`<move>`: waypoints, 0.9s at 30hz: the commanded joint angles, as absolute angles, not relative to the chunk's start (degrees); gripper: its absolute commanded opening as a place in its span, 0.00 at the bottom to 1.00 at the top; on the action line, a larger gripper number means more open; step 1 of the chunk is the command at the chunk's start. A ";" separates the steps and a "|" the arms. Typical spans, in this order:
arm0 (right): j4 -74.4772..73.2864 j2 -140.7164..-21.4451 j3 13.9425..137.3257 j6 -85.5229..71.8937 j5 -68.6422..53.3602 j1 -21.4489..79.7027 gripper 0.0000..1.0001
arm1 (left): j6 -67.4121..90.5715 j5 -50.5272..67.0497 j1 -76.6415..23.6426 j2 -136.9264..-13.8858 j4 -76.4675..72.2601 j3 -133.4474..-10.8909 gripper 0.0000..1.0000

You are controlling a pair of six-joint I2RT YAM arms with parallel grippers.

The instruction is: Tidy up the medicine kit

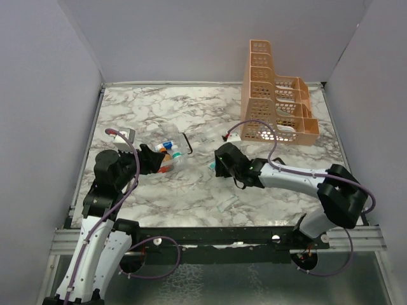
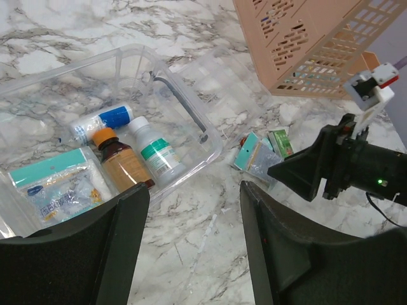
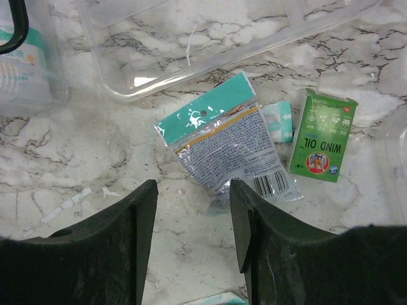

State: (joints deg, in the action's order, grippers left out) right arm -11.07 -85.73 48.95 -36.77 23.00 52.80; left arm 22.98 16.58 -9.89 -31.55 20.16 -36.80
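While its two black fingers stand apart w/ nothing between them, left tool [image 2: 194, 189] hovers over the white-grey marble worktop [image 2: 191, 254], just short of the small clear plastic rectangular medicine kit [image 2: 70, 89]. Kit sits open on worktop's left-centre, black handle [image 2: 184, 105] along its right side. Inside, L to R: flat teal-topped sachet pack [image 2: 54, 184], amber bottle w/ orange cap [image 2: 121, 162], white bottle w/ green label [image 2: 156, 152]. A white bottle w/ blue label [image 2: 102, 121] lies on its side behind them. Right tool [image 3: 194, 190] is also spread open and empty, above bare marble approx. mid-worktop, near kit's right side. Just ahead of it, outside the kit: silver foil sachet w/ teal header [image 3: 226, 140], small teal-white packet [image 3: 280, 121] at its edge, then green "WIND OIL" carton [image 3: 321, 136] beside that. Tall orange perforated tiered rack [image 1: 273, 95] stands at far right, well apart from kit.
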 commanded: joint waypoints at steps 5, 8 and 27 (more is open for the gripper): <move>-15.36 -94.31 55.68 -34.88 21.87 52.30 0.50 | 22.74 16.75 -10.11 -29.55 18.98 -36.29 0.63; -18.74 -97.09 56.95 -37.57 20.99 52.29 0.51 | 22.72 16.86 -10.15 -29.73 18.91 -36.21 0.63; -11.38 -93.26 52.31 -52.59 -2.60 54.22 0.49 | 23.26 16.35 -10.46 -30.99 18.61 -35.77 0.63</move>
State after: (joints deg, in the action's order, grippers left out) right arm -13.02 -96.31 52.88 -49.76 -2.68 53.65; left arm 23.00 16.53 -10.26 -30.81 20.03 -36.16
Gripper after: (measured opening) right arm 0.493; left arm 0.629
